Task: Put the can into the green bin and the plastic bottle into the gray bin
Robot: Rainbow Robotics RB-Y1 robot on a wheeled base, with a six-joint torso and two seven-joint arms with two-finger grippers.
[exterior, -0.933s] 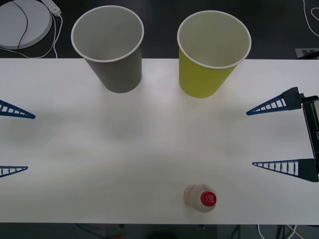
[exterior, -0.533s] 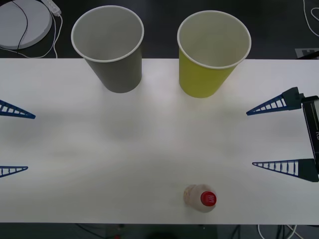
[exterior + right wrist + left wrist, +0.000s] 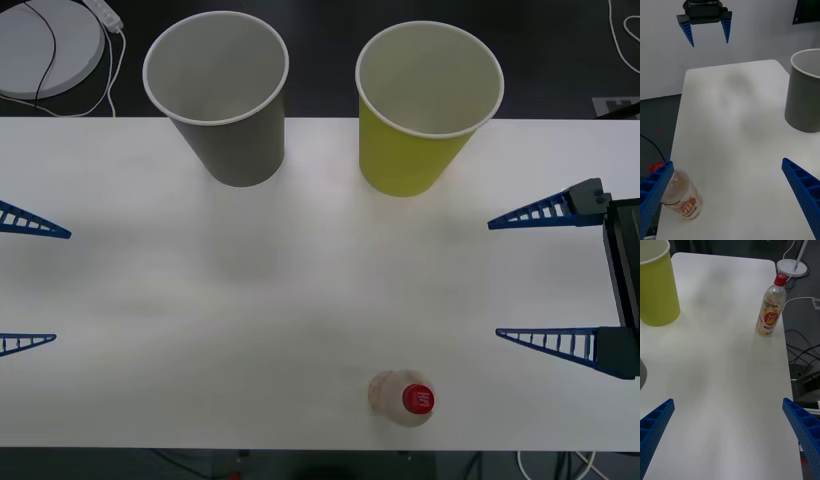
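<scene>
We see the plastic bottle (image 3: 404, 397) standing upright near the table's (image 3: 300, 300) front edge, well apart from the gray bin (image 3: 220, 95) and green bin (image 3: 428, 105), so its transfer remains undone. Our right gripper (image 3: 545, 277) hangs nearest, spread wide and empty; our left gripper (image 3: 30, 285) likewise, at the opposite side.

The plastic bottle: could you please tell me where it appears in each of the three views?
Front view: the plastic bottle stands upright by the table's near edge.
Right wrist view: at, partly behind a blue finger.
Left wrist view: upright near the table edge.
Shared landmark: its red cap, also at.
</scene>
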